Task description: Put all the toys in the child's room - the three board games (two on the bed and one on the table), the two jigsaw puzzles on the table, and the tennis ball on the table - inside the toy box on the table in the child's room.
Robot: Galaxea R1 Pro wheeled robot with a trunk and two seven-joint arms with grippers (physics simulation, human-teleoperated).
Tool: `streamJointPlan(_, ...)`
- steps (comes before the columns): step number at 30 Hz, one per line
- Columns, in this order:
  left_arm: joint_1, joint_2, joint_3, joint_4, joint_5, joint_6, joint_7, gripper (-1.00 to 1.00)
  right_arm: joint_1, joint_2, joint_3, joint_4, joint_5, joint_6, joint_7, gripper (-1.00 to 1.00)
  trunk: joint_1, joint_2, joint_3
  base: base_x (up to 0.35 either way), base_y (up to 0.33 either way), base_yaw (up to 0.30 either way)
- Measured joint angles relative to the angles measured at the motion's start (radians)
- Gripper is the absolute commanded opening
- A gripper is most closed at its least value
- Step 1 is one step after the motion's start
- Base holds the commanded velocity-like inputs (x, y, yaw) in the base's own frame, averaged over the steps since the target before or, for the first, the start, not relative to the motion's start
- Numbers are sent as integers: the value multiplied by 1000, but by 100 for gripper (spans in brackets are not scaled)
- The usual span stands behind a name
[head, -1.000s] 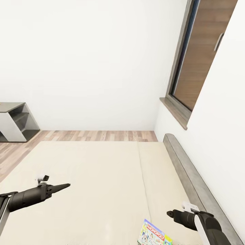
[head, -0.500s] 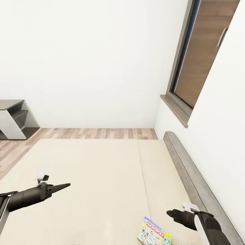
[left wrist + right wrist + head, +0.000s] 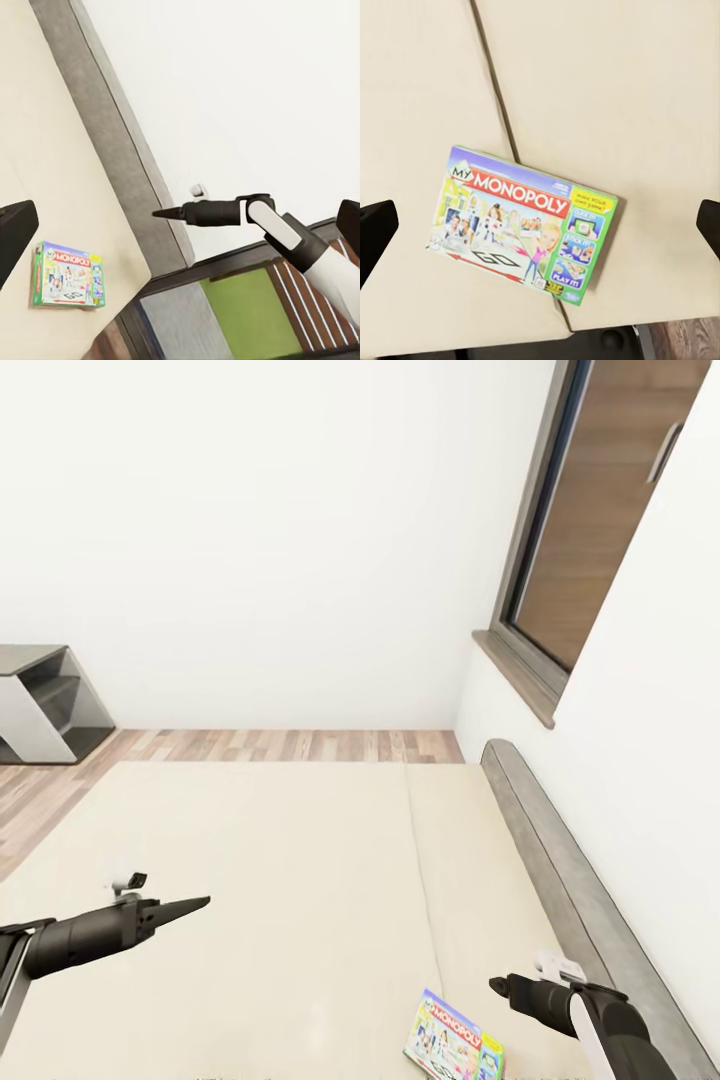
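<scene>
Monopoly board game (image 3: 455, 1048) lies flat on the bed (image 3: 300, 880) mattress, near the headboard (image 3: 570, 890), across the mattress seam. Over the last second the whole head view has tilted, so the box shows more fully; camera moved, the game itself did not. Right claw (image 3: 497, 987) hovers just above and beside it, its jaws spread wide in the wrist view, empty. Left claw (image 3: 195, 905) hangs well apart, jaws spread wide. Judgement: lining up for the pick; grasp not yet made.
</scene>
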Motion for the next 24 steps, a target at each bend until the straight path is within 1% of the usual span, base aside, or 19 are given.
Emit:
streamJointPlan(12,2,-4,-7,-29,0,8,0,100,0,0,0,0,-2,1,1,100,0,0,-20,0,0,0)
streamJointPlan(17,2,-12,-36,-32,0,7,0,100,0,0,0,0,-8,4,2,100,0,0,-28,0,0,0)
streamJointPlan(24,2,-13,-44,-32,0,6,0,100,0,0,0,0,-10,4,2,100,0,0,-39,0,0,0)
